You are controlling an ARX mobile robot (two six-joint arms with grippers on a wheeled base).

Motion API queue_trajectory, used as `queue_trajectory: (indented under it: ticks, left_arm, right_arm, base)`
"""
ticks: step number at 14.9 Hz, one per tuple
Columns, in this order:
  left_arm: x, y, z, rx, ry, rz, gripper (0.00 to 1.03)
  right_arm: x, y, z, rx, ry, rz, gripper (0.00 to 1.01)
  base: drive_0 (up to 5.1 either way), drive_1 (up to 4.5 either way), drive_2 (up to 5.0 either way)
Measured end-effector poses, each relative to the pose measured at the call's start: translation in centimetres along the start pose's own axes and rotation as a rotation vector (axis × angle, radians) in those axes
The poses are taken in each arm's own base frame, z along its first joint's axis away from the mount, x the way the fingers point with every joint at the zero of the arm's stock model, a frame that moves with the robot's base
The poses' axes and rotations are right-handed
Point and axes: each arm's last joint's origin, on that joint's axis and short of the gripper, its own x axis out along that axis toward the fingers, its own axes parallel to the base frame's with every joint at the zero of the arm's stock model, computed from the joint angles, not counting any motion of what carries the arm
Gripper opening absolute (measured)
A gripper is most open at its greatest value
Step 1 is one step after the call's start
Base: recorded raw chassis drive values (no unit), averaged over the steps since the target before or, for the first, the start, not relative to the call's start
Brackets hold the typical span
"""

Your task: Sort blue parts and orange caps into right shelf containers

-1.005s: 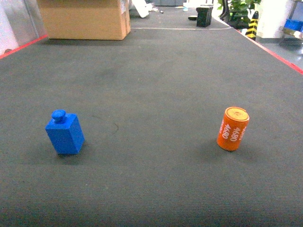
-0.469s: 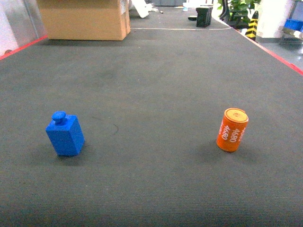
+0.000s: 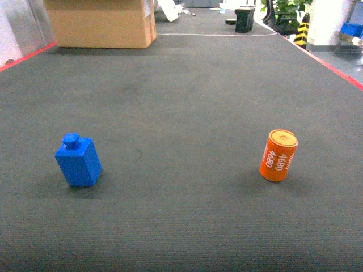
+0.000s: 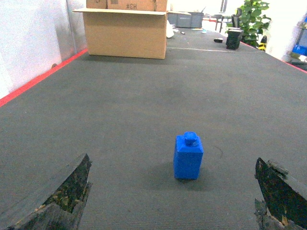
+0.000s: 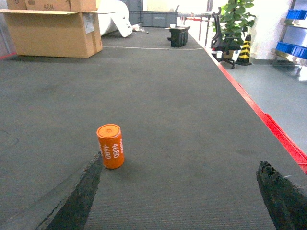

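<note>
A blue part (image 3: 78, 161), a small block with a knob on top, stands upright on the dark carpet at the left. In the left wrist view the blue part (image 4: 188, 156) stands ahead of my left gripper (image 4: 172, 158), which is open and holds nothing. An orange cap (image 3: 278, 154) marked 4680 stands at the right. In the right wrist view the orange cap (image 5: 111, 146) sits just beyond the left fingertip of my open, empty right gripper (image 5: 180, 158). Blue bins (image 5: 292, 48) on a metal shelf show at the far right edge. Neither gripper appears in the head view.
A large cardboard box (image 3: 101, 22) stands at the back left. A red line (image 5: 268, 127) edges the carpet on the right, with grey floor beyond. A black crate (image 3: 245, 18), a potted plant (image 5: 233, 21) and a striped cone (image 5: 245, 49) stand far back.
</note>
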Motion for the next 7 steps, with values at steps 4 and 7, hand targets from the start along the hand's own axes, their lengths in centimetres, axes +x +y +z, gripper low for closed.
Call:
queue_trajectory:
  ticks: [4,7]
  left_arm:
    - [0.0,0.0,0.0,0.0,0.0,0.0,0.98]
    - [0.0,0.0,0.0,0.0,0.0,0.0,0.98]
  right_arm:
    - [0.0,0.0,0.0,0.0,0.0,0.0,0.98]
    - [0.0,0.0,0.0,0.0,0.0,0.0,0.98]
  base:
    - [0.0,0.0,0.0]
    - [0.0,0.0,0.0]
